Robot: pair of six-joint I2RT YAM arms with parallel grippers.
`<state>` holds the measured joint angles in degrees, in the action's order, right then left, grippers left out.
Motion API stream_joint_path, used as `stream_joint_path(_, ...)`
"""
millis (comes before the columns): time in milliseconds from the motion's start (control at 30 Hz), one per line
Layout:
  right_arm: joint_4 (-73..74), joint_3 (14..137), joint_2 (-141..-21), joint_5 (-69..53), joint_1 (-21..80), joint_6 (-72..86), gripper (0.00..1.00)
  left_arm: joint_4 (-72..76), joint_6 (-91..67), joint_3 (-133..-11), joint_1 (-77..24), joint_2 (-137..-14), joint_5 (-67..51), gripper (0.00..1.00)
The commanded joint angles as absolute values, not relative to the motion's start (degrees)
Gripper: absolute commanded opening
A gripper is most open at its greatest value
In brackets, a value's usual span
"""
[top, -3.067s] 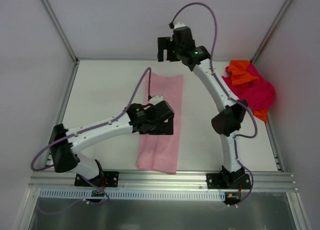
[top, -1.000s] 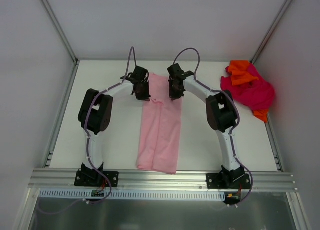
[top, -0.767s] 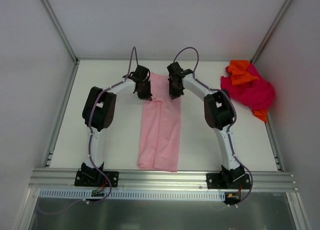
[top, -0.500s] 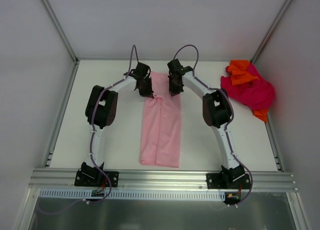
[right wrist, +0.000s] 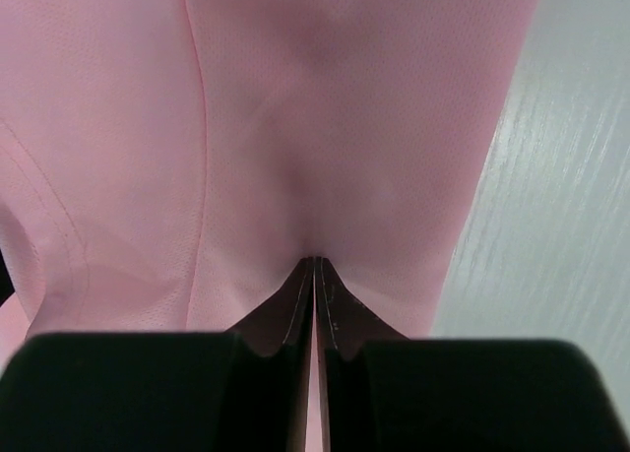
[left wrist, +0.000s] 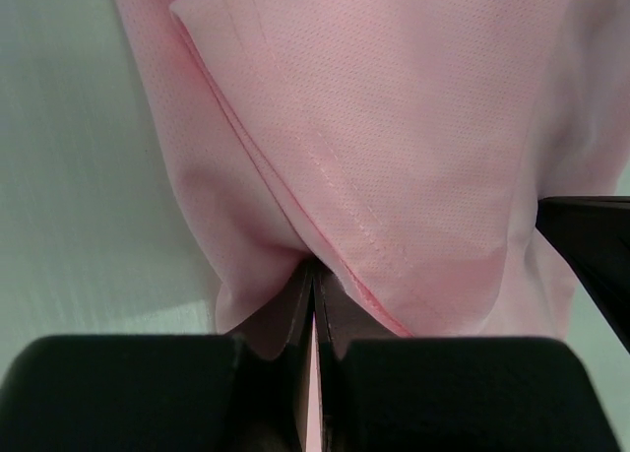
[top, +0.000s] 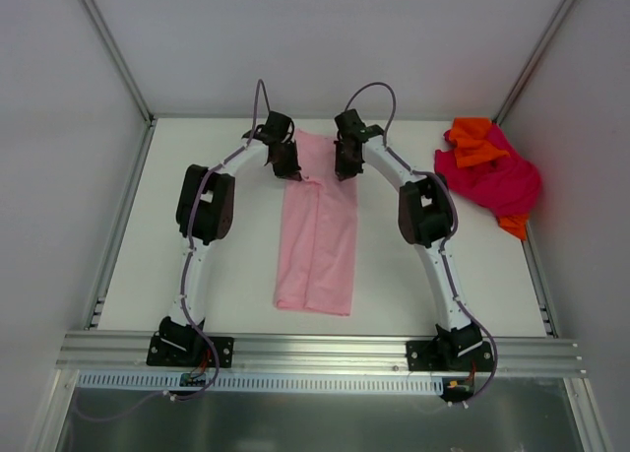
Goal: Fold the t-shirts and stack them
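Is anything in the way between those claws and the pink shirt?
Nothing visible. The left gripper and right gripper pinch the far end of the pink folded t-shirt; the orange and magenta clothes pile lies apart, far right.

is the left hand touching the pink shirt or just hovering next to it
Touching. The left wrist view shows the left hand shut, with a fold of the pink shirt pinched in it.

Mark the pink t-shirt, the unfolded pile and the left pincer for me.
pink t-shirt [top: 317,245], top external view, middle of the folded strip.
pile of shirts [top: 500,181], top external view, its magenta fabric.
left pincer [left wrist: 313,273], left wrist view, where its fingertips meet.
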<state>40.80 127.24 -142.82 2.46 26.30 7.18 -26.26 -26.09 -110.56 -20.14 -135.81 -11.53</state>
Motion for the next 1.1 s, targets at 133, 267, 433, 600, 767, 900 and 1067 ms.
stream_joint_path(133,34.82,130.25,-138.62,-6.59,25.49,2.82,0.26,-27.95,-22.33,-111.72,-19.34,-132.73,-13.26,0.03)
stream_joint_path(267,34.19,137.52,-132.38,-8.26,25.58,-1.65,0.63,-26.81,-19.70,-108.03,-19.34,-122.03,-13.19,0.52)
stream_joint_path(433,33.66,131.33,-118.59,-7.12,25.14,-2.55,0.82,-28.30,-18.98,-101.37,-19.34,-107.96,-9.23,0.68)
stream_joint_path(600,34.89,112.27,-100.75,-5.45,25.14,-1.32,0.96,-29.53,-19.07,-90.72,-19.34,-93.27,-6.59,0.99)
stream_joint_path(767,31.91,82.14,-83.63,-4.84,25.75,6.58,1.00,-30.85,-25.39,-74.12,-19.34,-81.86,-13.69,0.99)
stream_joint_path(900,26.83,60.51,-72.81,-8.52,28.29,15.19,1.00,-25.15,-31.80,-54.56,-19.34,-71.13,-18.27,0.99)
stream_joint_path(1067,25.23,40.91,-64.97,-6.85,35.05,26.60,0.99,-21.97,-38.23,-38.97,-19.68,-59.86,-19.69,0.97)
